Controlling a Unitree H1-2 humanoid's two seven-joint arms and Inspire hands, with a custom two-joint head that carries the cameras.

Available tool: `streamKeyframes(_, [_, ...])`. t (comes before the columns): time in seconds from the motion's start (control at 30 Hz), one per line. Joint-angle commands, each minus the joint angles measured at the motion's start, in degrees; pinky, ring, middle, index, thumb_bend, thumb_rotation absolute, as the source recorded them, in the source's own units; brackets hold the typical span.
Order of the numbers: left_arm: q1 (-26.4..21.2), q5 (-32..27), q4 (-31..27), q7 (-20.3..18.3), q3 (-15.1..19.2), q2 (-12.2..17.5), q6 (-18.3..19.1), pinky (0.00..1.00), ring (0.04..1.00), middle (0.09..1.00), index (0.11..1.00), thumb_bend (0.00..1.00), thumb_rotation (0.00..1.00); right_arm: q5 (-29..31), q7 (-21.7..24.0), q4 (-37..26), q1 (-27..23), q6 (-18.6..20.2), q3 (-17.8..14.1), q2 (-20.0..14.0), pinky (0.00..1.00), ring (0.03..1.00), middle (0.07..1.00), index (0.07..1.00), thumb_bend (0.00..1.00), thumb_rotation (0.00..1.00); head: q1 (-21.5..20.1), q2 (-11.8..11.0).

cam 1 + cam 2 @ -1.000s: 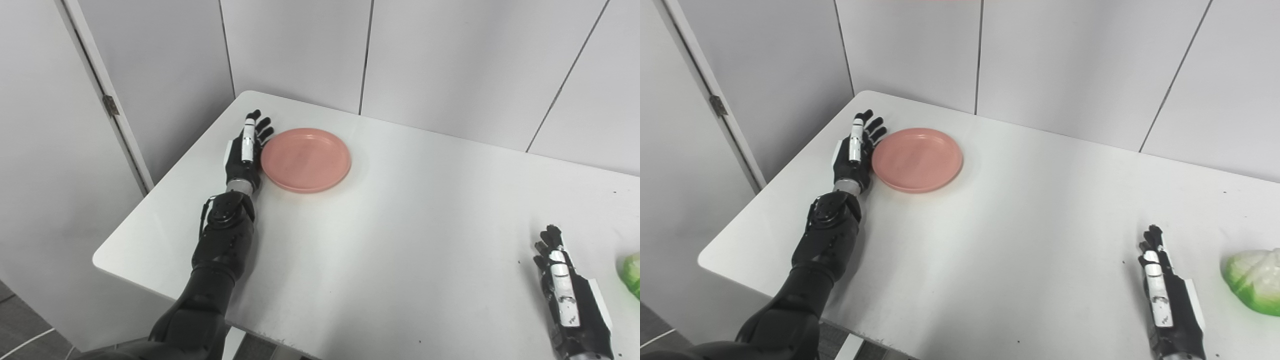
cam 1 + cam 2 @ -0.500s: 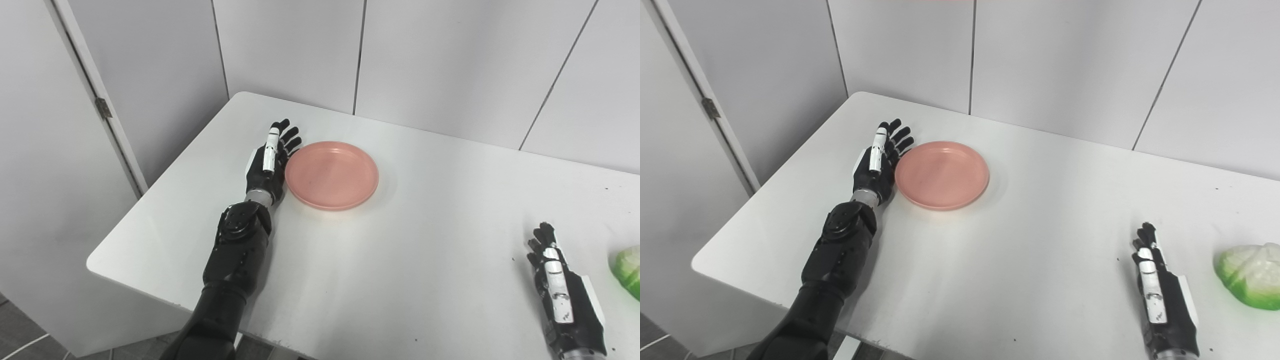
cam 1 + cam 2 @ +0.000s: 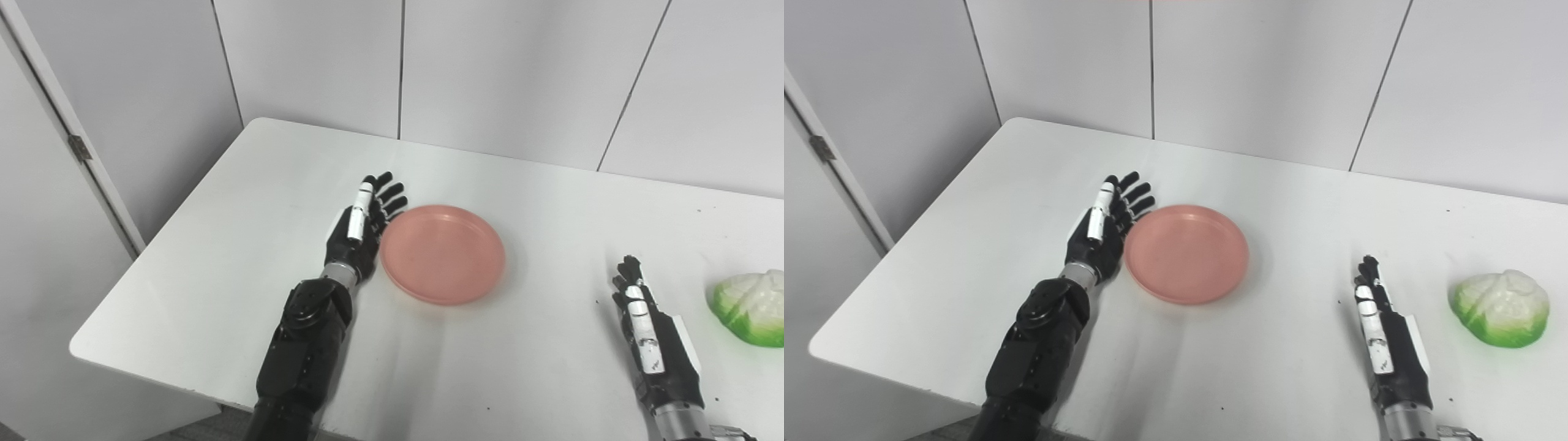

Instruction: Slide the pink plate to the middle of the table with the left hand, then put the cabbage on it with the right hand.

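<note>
In the left eye view, a pink plate (image 3: 443, 254) was seen lying flat on a white counter (image 3: 245, 202), left of the counter's middle. The left hand (image 3: 360, 229) was set on edge against the plate's left rim, its fingers (image 3: 391, 190) stretched out and slightly spread, nothing being held; its dark forearm (image 3: 303, 343) was laid along the counter toward the near edge. The right hand (image 3: 652, 334) was placed near the counter's near right part, fingers extended and close together, empty, resting at the surface or just above it; which of the two could not be told. A green and white cabbage (image 3: 748, 300) was seen just right of that hand, apart from it, near the picture's right edge. White wall panels (image 3: 502, 73) were shown behind the far edge, and a door with a hinge (image 3: 79, 148) at the left.

In the right eye view, the same arrangement was shown from slightly further right. The plate (image 3: 1186, 253) was met at its left rim by the left hand (image 3: 1099, 233). The cabbage (image 3: 1502, 307) was seen whole, resting on the counter (image 3: 1286, 202), well apart from the plate. The right hand (image 3: 1381, 334) was seen between plate and cabbage, nearer the cabbage, touching neither.
</note>
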Motion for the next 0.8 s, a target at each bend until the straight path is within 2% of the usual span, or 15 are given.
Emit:
streamKeyframes(0.0, [1.2,1.0,-1.6,-1.1,-2.0,-0.9,1.7,0.87,0.892,0.895,0.892,0.4,1.0,0.1,0.4,-0.5,0.1,2.1,0.8,0.8,1.0,1.0,1.0,1.0,0.4,1.0,-0.3,0.0])
streamKeyframes(0.2, [3.4,2.8,-3.4,-1.0,-5.3,-2.6,2.3,0.89,0.888,0.899,0.896,0.42,1.0,0.0,0.7,0.3,-0.1,0.8,0.9,0.9,1.0,1.0,1.0,1.0,0.4,1.0,-1.9,0.7])
streamKeyframes(0.33, [4.4,3.4,-2.9,-1.8,-6.4,-3.1,1.2,0.89,0.904,0.909,0.906,0.42,1.0,-1.0,-0.1,0.0,-0.1,1.7,1.1,1.2,1.0,1.0,1.0,1.0,0.42,1.0,-3.3,1.0])
streamKeyframes(0.47, [4.8,3.5,-1.4,-2.5,-6.2,-2.8,-0.1,0.89,0.903,0.91,0.911,0.41,1.0,-1.0,0.0,0.0,0.0,2.1,1.3,1.3,1.0,1.0,1.0,1.0,0.45,1.0,-5.6,1.3])
streamKeyframes(0.6, [5.1,3.4,-1.1,-2.5,-5.4,-2.5,0.0,0.9,0.906,0.914,0.913,0.42,1.0,-1.2,-0.2,0.1,0.1,1.9,1.5,1.4,1.0,1.0,1.0,1.0,0.42,1.0,-7.4,1.6])
streamKeyframes(0.63, [5.2,3.5,-1.2,-2.5,-5.3,-2.5,0.1,0.91,0.907,0.916,0.914,0.43,1.0,-1.2,-0.2,0.0,0.2,1.9,1.5,1.4,1.0,1.0,1.0,1.0,0.41,1.0,-9.5,1.8])
streamKeyframes(0.7, [5.4,3.4,-1.3,-2.8,-5.1,-2.4,0.0,0.9,0.908,0.919,0.919,0.43,1.0,-1.5,-0.4,-0.1,0.2,2.1,1.6,1.5,1.0,1.0,1.0,1.0,0.42,1.0,-9.5,1.8])
streamKeyframes(0.77, [5.4,3.3,-1.2,-3.2,-5.0,-2.1,0.1,0.9,0.908,0.919,0.92,0.43,1.0,-2.0,-0.8,-0.2,0.3,1.9,1.6,1.4,1.0,1.0,1.0,1.0,0.42,1.0,-12.8,2.1])
